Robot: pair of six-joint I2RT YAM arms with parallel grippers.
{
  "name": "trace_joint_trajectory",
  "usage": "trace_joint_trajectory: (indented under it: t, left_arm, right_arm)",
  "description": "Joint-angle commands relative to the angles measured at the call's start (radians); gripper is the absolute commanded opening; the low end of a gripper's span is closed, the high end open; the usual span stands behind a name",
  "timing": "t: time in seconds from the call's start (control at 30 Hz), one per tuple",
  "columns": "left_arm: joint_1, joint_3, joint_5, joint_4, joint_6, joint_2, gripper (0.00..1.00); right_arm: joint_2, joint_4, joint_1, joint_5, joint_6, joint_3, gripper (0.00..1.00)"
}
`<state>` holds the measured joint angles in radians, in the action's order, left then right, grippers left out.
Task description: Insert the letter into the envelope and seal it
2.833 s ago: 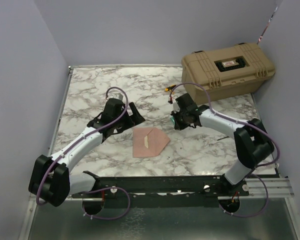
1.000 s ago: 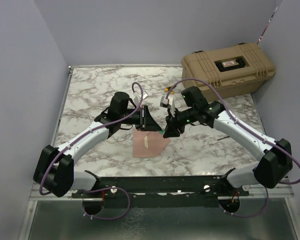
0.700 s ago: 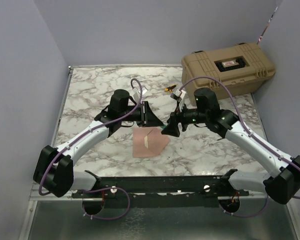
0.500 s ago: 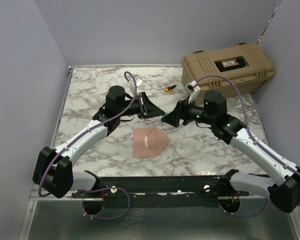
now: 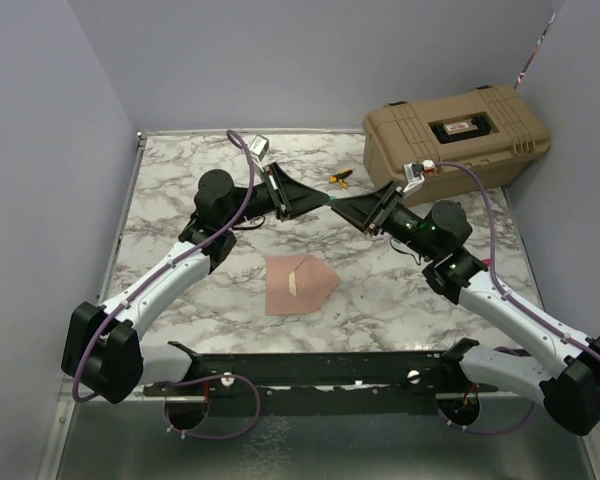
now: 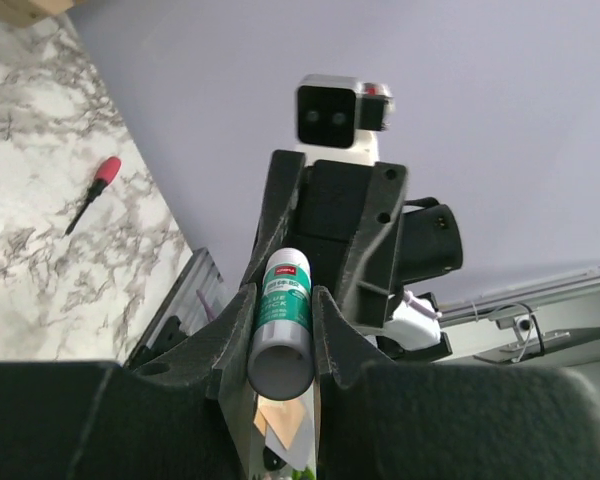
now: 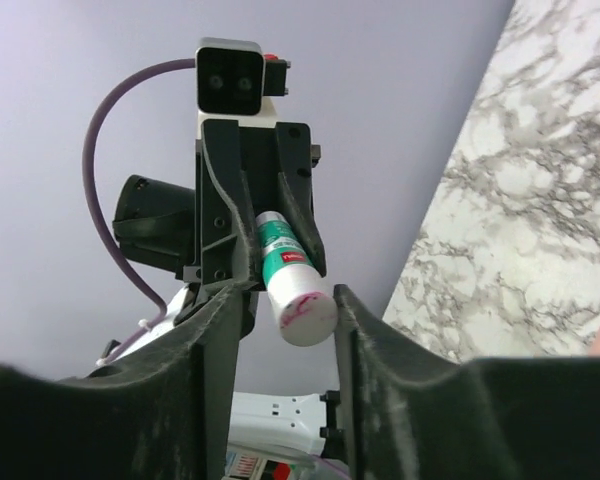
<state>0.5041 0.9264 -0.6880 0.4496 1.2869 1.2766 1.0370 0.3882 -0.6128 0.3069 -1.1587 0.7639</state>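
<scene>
The salmon envelope [image 5: 298,285] lies flat mid-table, its pointed flap toward the right and a pale strip on its face; a corner of the envelope [image 6: 285,425] shows below the left jaws. The letter is hidden; no separate sheet shows. High above the table, my left gripper [image 5: 318,199] is shut on a green-and-white glue stick [image 6: 283,300]. My right gripper [image 5: 344,208] faces it tip to tip. In the right wrist view the stick's white cap [image 7: 306,305] sits between the right gripper's [image 7: 285,300] fingers, a gap on the left side, so the jaws are open.
A tan hard case [image 5: 458,135] stands at the back right. A small red-handled screwdriver [image 5: 338,178] lies on the marble at the right, by the right arm. Purple walls close in the left, back and right sides.
Both grippers rose from just above the envelope and moved toward the back. The right gripper opened wide, then narrowed around the stick's cap end.
</scene>
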Motion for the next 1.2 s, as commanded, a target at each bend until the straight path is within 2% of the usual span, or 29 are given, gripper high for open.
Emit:
trace_joint_trajectory:
  t: [0.0,0.17,0.43,0.5,0.83,0.93,0.97,1.0,1.03,1.1,1.17]
  left_arm:
    - [-0.008,-0.009,-0.005,0.088,0.065,-0.022,0.00]
    - [-0.018,-0.032,-0.020,0.128,0.094,-0.035,0.00]
    - [-0.038,-0.054,-0.040,0.130,0.097,-0.061,0.00]
    - [-0.044,-0.061,-0.042,0.130,0.097,-0.067,0.00]
    - [-0.050,-0.075,-0.046,0.131,0.070,-0.077,0.00]
    - [-0.053,-0.078,-0.050,0.130,0.066,-0.079,0.00]
    - [-0.055,-0.080,-0.051,0.130,0.065,-0.079,0.00]
    - [-0.057,-0.082,-0.051,0.130,0.066,-0.079,0.00]
    - [-0.058,-0.083,-0.053,0.130,0.065,-0.079,0.00]
    - [-0.059,-0.081,-0.058,0.130,0.063,-0.077,0.00]
    - [-0.059,-0.079,-0.062,0.130,0.060,-0.075,0.00]
  right_arm:
    - [-0.004,0.250,0.001,0.052,-0.099,-0.036,0.38]
    - [-0.012,0.243,0.001,0.026,-0.097,-0.052,0.37]
    - [-0.006,0.261,0.001,-0.001,-0.111,-0.078,0.48]
    - [-0.003,0.267,0.001,-0.005,-0.102,-0.079,0.48]
    - [0.031,0.242,0.001,-0.005,-0.080,-0.061,0.22]
    - [0.025,0.223,0.002,-0.020,-0.056,-0.060,0.09]
    - [0.023,0.219,0.004,-0.024,-0.048,-0.060,0.07]
    - [0.023,0.213,0.007,-0.028,-0.041,-0.060,0.08]
    - [0.024,0.207,0.009,-0.026,-0.036,-0.057,0.14]
    - [0.032,0.185,0.010,-0.016,-0.033,-0.042,0.33]
    - [0.048,0.188,0.011,0.010,-0.034,-0.026,0.45]
